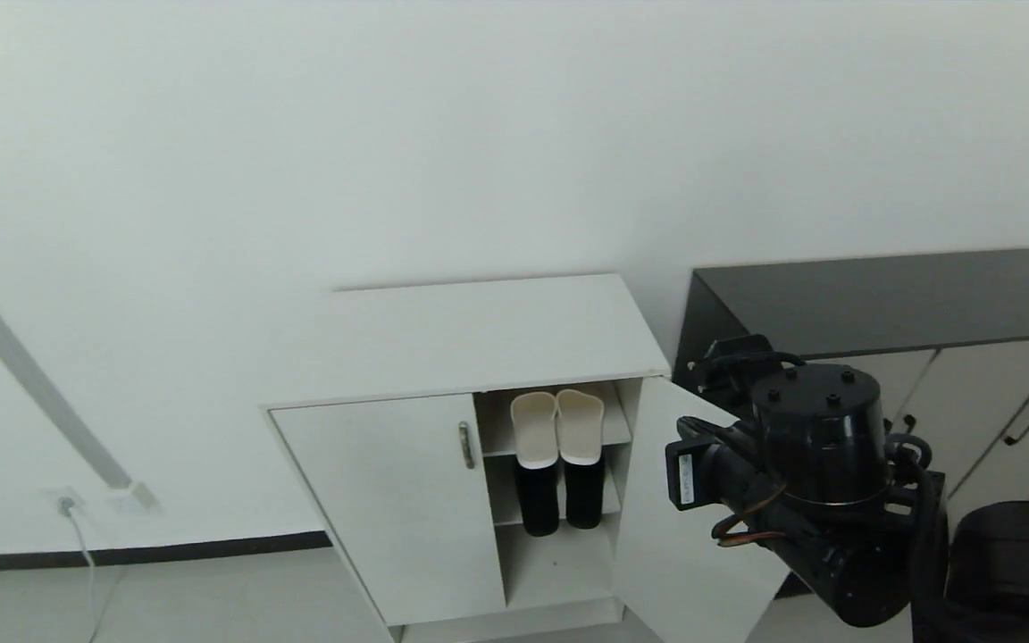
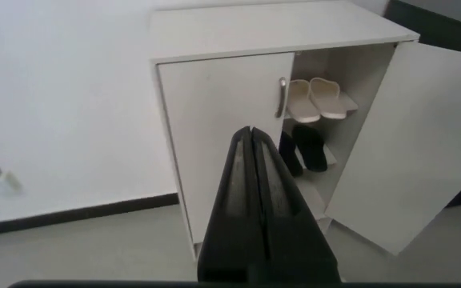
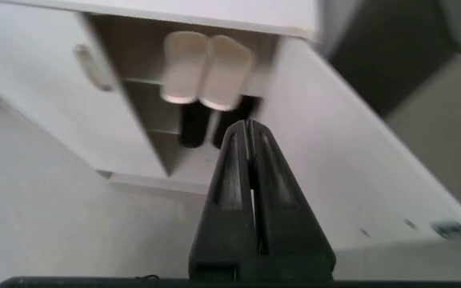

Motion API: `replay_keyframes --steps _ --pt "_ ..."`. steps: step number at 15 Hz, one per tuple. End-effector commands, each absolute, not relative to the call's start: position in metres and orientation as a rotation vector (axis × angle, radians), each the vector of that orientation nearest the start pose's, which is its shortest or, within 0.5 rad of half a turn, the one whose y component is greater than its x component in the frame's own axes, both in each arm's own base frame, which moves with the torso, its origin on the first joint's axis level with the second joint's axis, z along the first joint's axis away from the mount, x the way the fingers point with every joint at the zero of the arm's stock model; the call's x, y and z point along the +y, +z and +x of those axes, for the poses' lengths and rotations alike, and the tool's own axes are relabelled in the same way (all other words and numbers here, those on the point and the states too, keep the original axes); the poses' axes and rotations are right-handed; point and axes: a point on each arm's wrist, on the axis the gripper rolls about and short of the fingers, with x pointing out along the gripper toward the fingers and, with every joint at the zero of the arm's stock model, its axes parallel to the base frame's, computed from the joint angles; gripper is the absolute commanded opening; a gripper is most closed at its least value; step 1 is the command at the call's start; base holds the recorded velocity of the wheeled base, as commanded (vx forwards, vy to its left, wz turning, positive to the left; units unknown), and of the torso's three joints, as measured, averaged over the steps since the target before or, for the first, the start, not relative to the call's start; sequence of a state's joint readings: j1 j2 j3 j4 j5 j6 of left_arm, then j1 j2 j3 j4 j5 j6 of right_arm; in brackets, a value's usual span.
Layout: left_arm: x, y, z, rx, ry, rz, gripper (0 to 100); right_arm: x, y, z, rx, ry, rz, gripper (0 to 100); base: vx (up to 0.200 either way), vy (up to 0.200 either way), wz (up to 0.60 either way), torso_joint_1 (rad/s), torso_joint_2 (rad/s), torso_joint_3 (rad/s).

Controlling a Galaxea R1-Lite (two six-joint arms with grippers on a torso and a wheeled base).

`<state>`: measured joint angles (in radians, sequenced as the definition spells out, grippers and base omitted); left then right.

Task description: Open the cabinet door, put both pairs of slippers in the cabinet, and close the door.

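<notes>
Fingers (image 2: 238, 184) pressed flat together and gripping nothing: that is how your left gripper (image 2: 251, 132) stands, held off in front of the white cabinet (image 1: 479, 335) and touching no part of it. Your right gripper (image 3: 249, 125) matches it, its two fingers clamped on each other with nothing between them, aimed toward the open compartment. Your right arm (image 1: 823, 446) sits in the lower right of the head frame, just in front of the swung-out door.

You see the cabinet at the centre of the head frame, against a white wall. Its left-hand door (image 1: 380, 500) is shut, with a metal handle (image 1: 466, 444) on its inner edge. Its right-hand door (image 1: 684, 536) stands wide open. Inside, the cream slippers (image 1: 557, 427) lie side by side on the upper shelf, and the black slippers (image 1: 561, 505) sit side by side on the shelf directly below them. Both pairs jut slightly past their shelf edges.

To the right of the cabinet stands a dark-topped sideboard (image 1: 881, 299). At the lower left of the frame a wall socket (image 1: 65, 503) has a cable hanging from it.
</notes>
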<state>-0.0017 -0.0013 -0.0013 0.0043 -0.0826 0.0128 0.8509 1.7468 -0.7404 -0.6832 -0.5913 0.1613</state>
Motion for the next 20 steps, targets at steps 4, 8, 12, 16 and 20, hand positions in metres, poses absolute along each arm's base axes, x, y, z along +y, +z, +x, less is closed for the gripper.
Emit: replay_keyframes --steps 4,8,12,16,20 --pt "-0.002 0.075 -0.023 0.003 -0.084 0.012 0 0.22 0.155 0.212 0.268 0.23 -0.058 0 0.0 0.0 -0.3 0.001 0.0 0.001" --pt "-0.002 0.075 -0.023 0.003 -0.084 0.011 0 0.22 0.154 0.212 0.269 0.231 -0.059 0 -0.1 0.0 0.0 0.001 0.0 0.001" --pt "-0.002 0.075 -0.023 0.003 -0.084 0.012 0 0.212 0.153 0.233 0.262 0.179 -0.04 0 -0.15 0.0 0.0 0.009 0.0 -0.001" --pt "-0.002 0.075 -0.023 0.002 -0.084 0.014 0 0.182 0.158 0.31 0.256 0.126 0.029 0 0.0 0.0 0.0 0.0 0.0 0.0" --pt "-0.002 0.075 -0.023 0.002 -0.084 0.014 0 0.158 0.17 0.369 0.342 0.095 0.075 0 0.0 0.0 0.0 0.0 0.0 0.0"
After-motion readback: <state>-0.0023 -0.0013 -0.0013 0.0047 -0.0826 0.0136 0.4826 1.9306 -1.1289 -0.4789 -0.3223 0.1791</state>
